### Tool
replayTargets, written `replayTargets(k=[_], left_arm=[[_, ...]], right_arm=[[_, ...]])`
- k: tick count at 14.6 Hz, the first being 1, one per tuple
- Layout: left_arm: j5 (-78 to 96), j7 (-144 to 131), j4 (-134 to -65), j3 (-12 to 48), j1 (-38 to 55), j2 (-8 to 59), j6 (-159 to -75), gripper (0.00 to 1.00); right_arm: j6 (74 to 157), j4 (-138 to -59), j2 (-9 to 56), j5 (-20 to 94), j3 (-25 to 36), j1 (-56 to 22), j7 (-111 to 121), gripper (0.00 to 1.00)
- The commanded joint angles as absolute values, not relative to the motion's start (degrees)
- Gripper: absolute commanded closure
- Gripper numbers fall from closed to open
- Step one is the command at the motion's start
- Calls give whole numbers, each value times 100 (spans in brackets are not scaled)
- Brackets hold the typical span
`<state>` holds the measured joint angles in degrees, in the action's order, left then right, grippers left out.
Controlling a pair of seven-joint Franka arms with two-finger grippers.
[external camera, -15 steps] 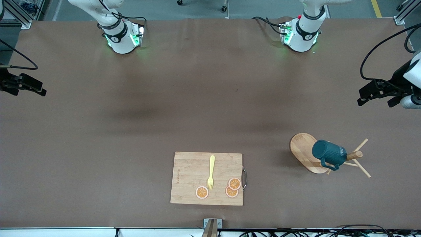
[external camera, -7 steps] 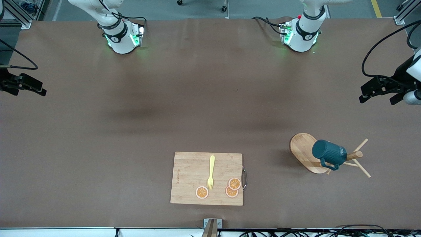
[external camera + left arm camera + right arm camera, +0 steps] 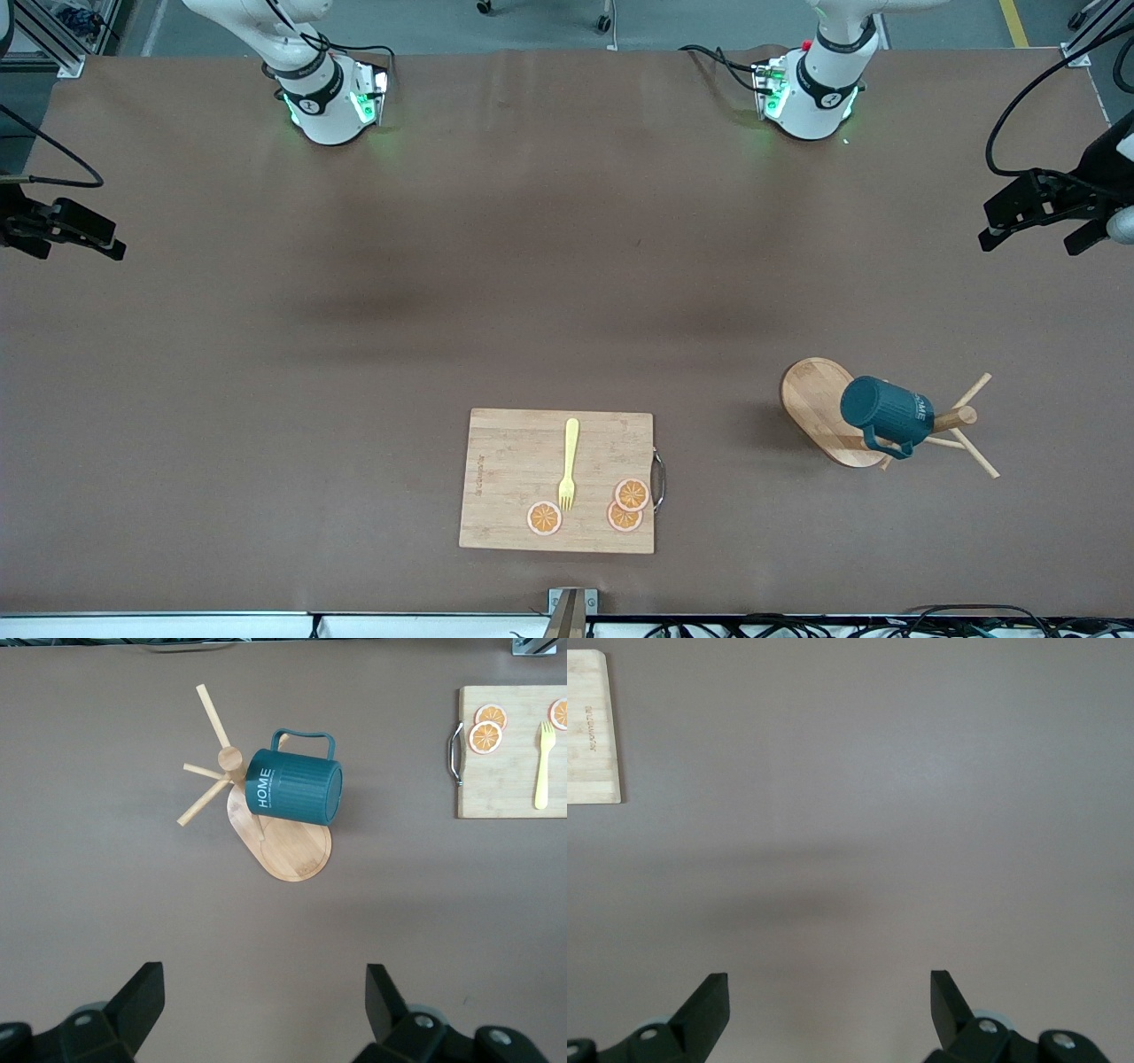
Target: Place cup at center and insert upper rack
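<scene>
Upper rack (image 3: 819, 409): lower right of the front frame, standing on the worktop (image 3: 443, 292); cup (image 3: 884, 414) hung on its post. Cutting board (image 3: 556, 479): lower centre, bearing fork (image 3: 568, 464) and orange slices (image 3: 625, 505). Left gripper (image 3: 1036, 221): frame's right edge, fingers spread, empty; right gripper (image 3: 66, 232): left edge, spread, empty.

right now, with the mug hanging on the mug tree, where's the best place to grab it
Probably the mug's ribbed body, pinched across its width from above. It lies on its side on the mug tree, so the rounded wall faces up, while the handle points sideways. The open left gripper is closest.
</scene>
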<state>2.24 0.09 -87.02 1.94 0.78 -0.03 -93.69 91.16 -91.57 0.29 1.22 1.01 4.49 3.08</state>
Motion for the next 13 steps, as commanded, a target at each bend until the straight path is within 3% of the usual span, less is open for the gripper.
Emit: replayTargets(k=[1,13], left_arm=[[237,97,-8710,185,88,-35,-9247,0],[229,105,-8710,193,88,-35,-9176,0]], right_arm=[[9123,-9185,-62,62,88,439,360,0],[9123,-9185,-53,62,79,439,352,0]])
